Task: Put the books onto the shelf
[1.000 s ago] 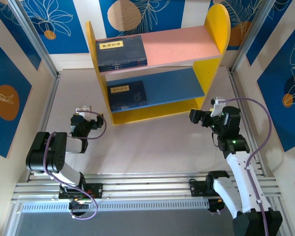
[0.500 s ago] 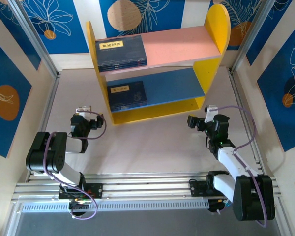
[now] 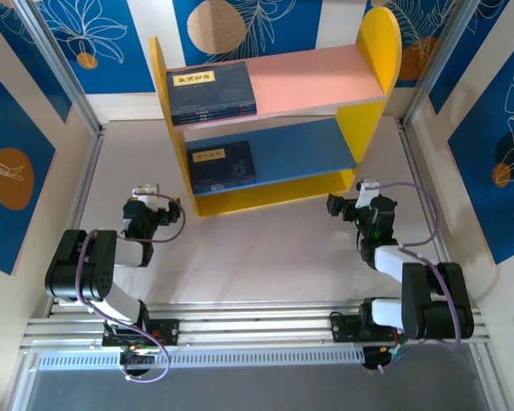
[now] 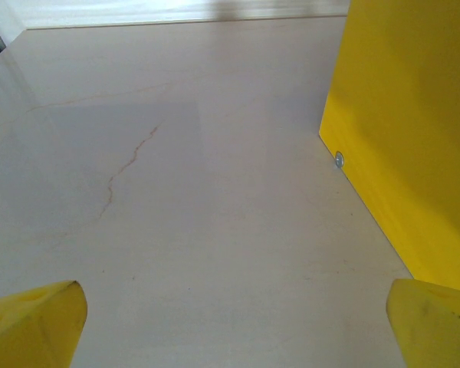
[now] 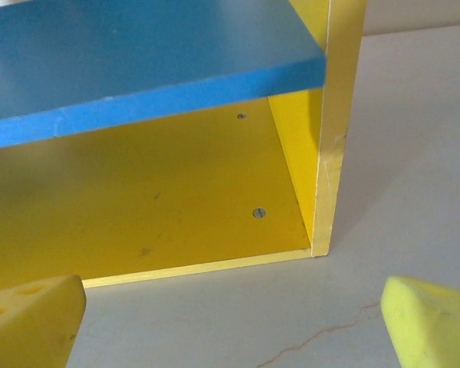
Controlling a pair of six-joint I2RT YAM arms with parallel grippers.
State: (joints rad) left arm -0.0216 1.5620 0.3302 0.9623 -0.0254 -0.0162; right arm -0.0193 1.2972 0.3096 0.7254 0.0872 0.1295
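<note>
Books (image 3: pixel 211 92) on shelf (image 3: pixel 325 73) left side: thin, stiff, likely light | pinch near edge | left claw (image 4: pixel 231 328), right claw (image 5: pixel 231 322) both released, empty

Light is bright and even from overhead, top view is sharp with soft shadows under the shelf (image 3: pixel 317 77), left wrist view washes out at its far edge with a faint shadow on the table (image 4: pixel 215 230), and the near yellow fingertips (image 5: pixel 31 314) are blurry.
</note>
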